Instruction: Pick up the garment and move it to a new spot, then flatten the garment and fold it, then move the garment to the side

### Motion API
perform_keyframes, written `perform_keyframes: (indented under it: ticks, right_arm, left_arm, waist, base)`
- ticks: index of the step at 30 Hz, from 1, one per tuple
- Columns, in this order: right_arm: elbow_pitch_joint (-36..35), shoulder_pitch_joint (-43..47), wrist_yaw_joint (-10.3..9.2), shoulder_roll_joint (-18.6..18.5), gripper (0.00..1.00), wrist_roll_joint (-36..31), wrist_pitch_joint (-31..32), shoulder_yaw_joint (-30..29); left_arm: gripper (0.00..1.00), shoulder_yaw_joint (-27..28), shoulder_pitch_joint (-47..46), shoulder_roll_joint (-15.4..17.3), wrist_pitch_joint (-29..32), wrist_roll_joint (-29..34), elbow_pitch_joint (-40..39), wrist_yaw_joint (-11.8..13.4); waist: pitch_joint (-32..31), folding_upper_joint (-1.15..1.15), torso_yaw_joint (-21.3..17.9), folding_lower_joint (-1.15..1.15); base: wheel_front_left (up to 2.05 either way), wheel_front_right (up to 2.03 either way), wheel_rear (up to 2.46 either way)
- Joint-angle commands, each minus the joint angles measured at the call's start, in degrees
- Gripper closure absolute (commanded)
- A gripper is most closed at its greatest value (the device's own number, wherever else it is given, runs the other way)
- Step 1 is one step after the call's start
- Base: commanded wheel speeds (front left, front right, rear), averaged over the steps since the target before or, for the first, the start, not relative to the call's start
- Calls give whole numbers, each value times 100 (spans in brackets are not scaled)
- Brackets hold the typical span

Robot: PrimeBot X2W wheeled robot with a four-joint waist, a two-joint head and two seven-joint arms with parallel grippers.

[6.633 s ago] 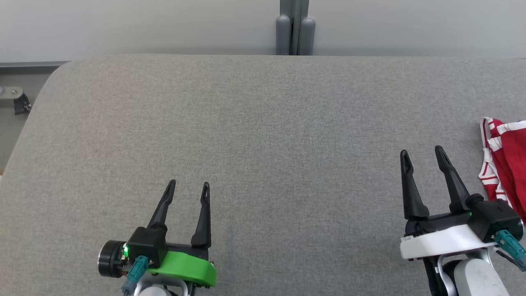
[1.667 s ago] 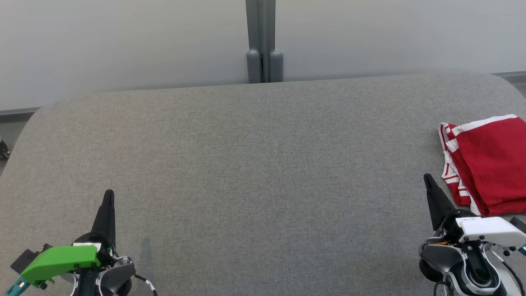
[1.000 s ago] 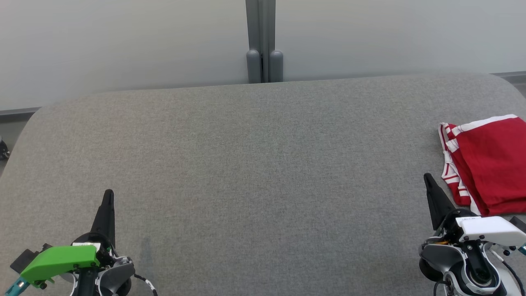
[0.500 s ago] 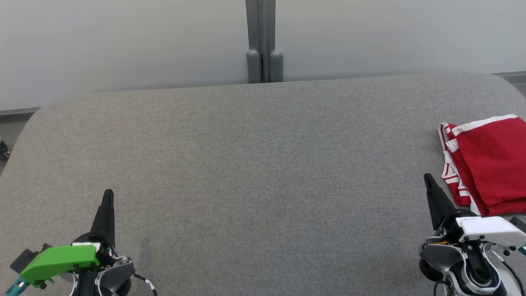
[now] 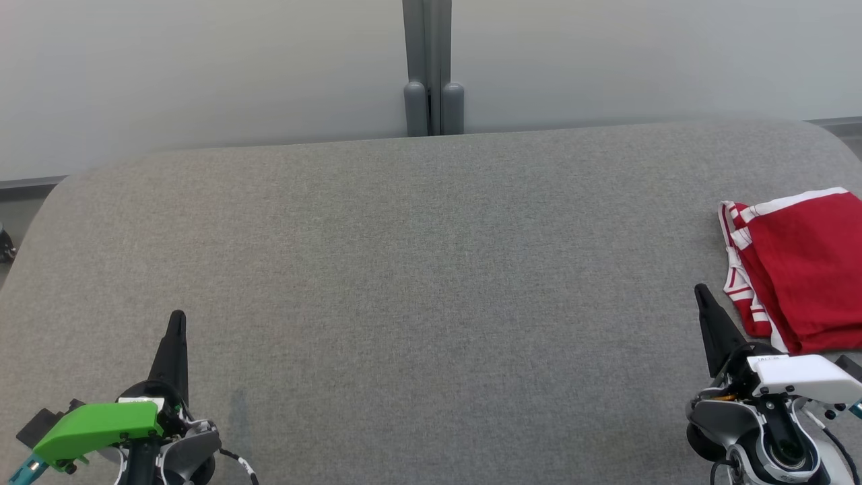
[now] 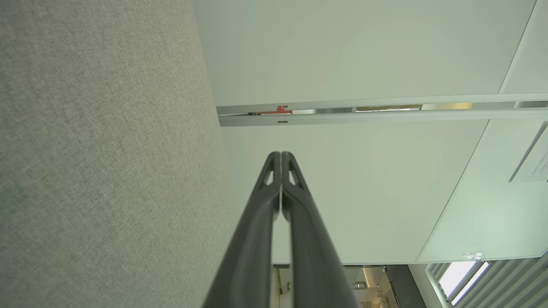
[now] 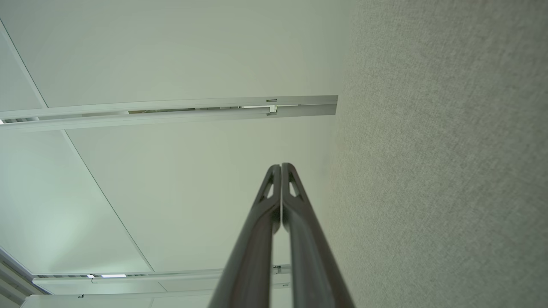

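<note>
One garment point(image 5: 805, 269) — red, white-trimmed, lying folded and flat at the far right of the grey table point(image 5: 431, 269), just beside the right gripper point(image 5: 702, 291). Left gripper point(image 5: 177, 316) and right gripper: fingers pressed together, holding nothing, low at the near edge. Status, as judged: fold and side placement appear done — little or nothing left.

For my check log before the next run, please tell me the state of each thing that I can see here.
Red garment with white stripes: folded, lying untouched at the right side of the grey fabric-covered table.
Left pincer with two dark fingers: shut, empty.
Right pincer with two dark fingers: shut, empty.
</note>
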Motion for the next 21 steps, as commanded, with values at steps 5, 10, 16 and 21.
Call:
perform_keyframes:
  ticks: [5, 10, 16, 21]
  right_arm:
    - [11, -43, 2, 10, 100, -43, 32, -23]
    - [11, -44, 2, 14, 100, -45, 34, -28]
    - [11, -44, 2, 19, 100, -52, 32, -34]
    - [11, -45, 2, 24, 100, -61, 42, -41]
  left_arm:
    - [100, 25, -88, -9, 39, 44, 11, -29]
    - [100, 34, -89, -13, 44, 46, 12, -29]
    - [100, 43, -89, -19, 40, 55, 12, -29]
    - [100, 52, -90, -24, 49, 65, 12, -28]
  waist:
    - [0, 0, 0, 0]
    - [0, 0, 0, 0]
    - [0, 0, 0, 0]
    - [0, 0, 0, 0]
  base:
    - [0, 0, 0]
    - [0, 0, 0]
    - [0, 0, 0]
    - [0, 0, 0]
